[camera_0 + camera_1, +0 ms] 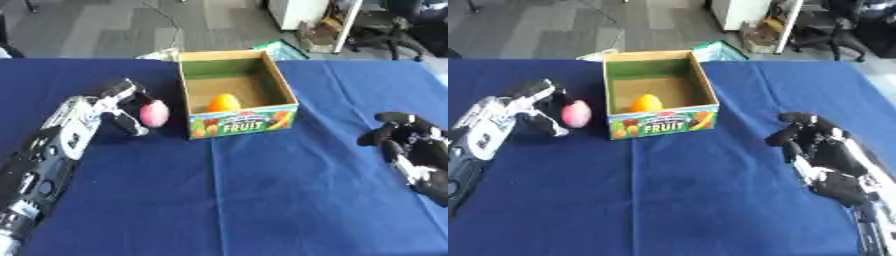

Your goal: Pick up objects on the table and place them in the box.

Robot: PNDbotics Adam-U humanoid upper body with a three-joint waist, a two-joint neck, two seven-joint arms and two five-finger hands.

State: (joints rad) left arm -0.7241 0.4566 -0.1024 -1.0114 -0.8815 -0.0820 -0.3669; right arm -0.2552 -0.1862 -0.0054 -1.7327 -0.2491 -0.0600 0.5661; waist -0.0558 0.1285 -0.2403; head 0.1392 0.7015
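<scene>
- Desk [262, 200]: covered in a blue cloth, it carries the box, with both hands of the robot over it.
- Box [238, 123]: an open cardboard carton with a printed front panel reading "FRUIT", standing upright at the middle of the far half of the desk; its open top faces up.
- Orange object [223, 103]: rounded, already lying on the floor of the box, near the front wall.
- Pink object [154, 113]: round; it sits just left of the box, close to the box's left wall but apart from it.
- Left hand [122, 107]: its fingers [129, 125] are open, with the pink object at their tips, thumb above and fingers below and behind; whether the object is lifted or resting on the cloth cannot be told.
- Right hand [815, 140]: it is held above the desk at the right, well apart from the box, with fingers curled and holding nothing.
- Governing relation: the box opening lies to the right of, and slightly beyond, the pink object; the left hand is by far the nearer of the two.
- Judged step: reaching to grasp the pink object. The coming move likely calls for closing the fingers around it, raising it above the left wall, then carrying it rightward over the opening.
- Risk, as a judgement: the near wall may be clipped if the lift is too low.
</scene>
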